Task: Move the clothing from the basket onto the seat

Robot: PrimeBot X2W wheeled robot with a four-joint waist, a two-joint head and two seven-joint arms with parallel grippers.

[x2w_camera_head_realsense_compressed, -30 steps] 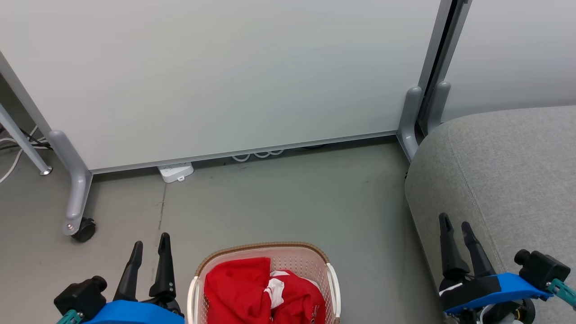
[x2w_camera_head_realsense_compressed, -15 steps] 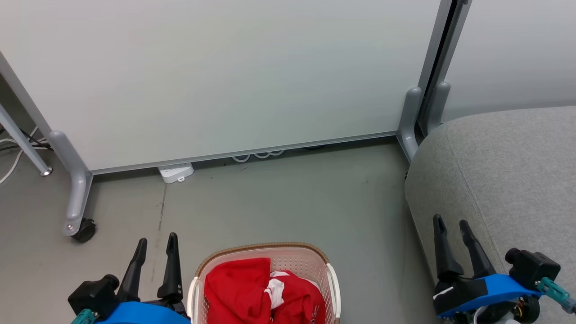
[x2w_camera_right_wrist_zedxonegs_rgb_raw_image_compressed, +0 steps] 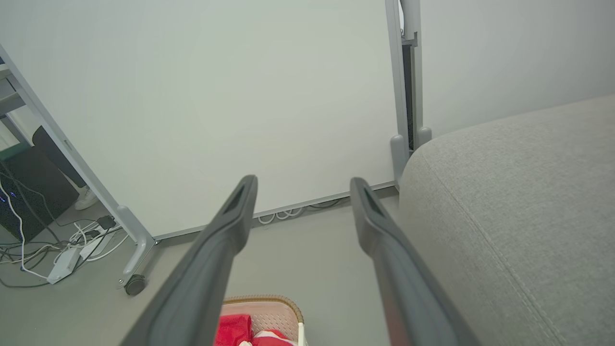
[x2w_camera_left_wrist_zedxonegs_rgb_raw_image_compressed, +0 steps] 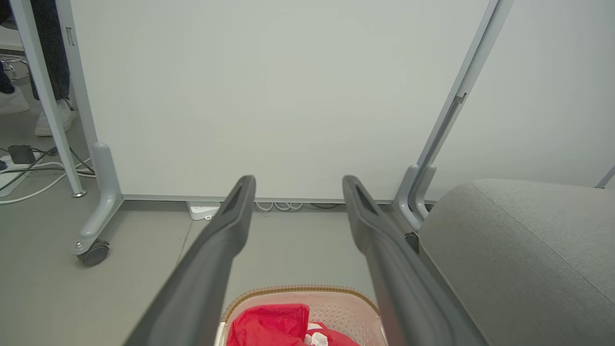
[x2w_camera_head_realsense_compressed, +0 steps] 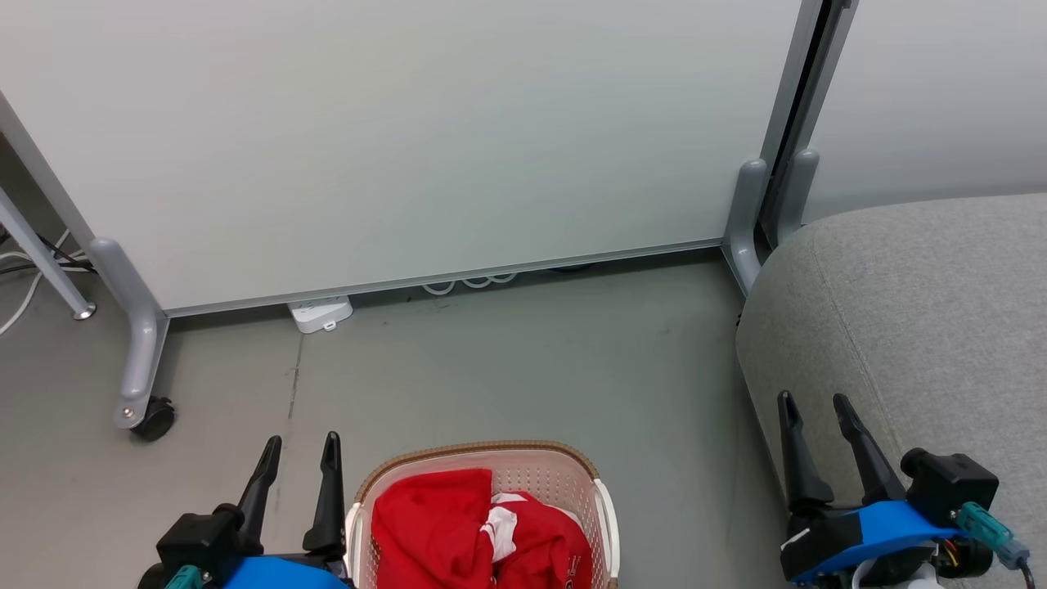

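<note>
Two grippers, each with fingers spread wide and empty: left gripper (x2w_camera_head_realsense_compressed: pixel 301 442) just beside the basket (x2w_camera_head_realsense_compressed: pixel 483 451), on its left; right gripper (x2w_camera_head_realsense_compressed: pixel 814 398) at the left edge of the grey seat (x2w_camera_head_realsense_compressed: pixel 924 311). Red-and-white clothing (x2w_camera_head_realsense_compressed: pixel 478 532) lies heaped inside the basket, which stands on the floor (x2w_camera_head_realsense_compressed: pixel 523 368) apart from the seat.

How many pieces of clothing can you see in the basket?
2. A plain red garment lies in the left half of the basket; a red-and-white garment is bunched in the right half. More may be hidden beneath them.
</note>
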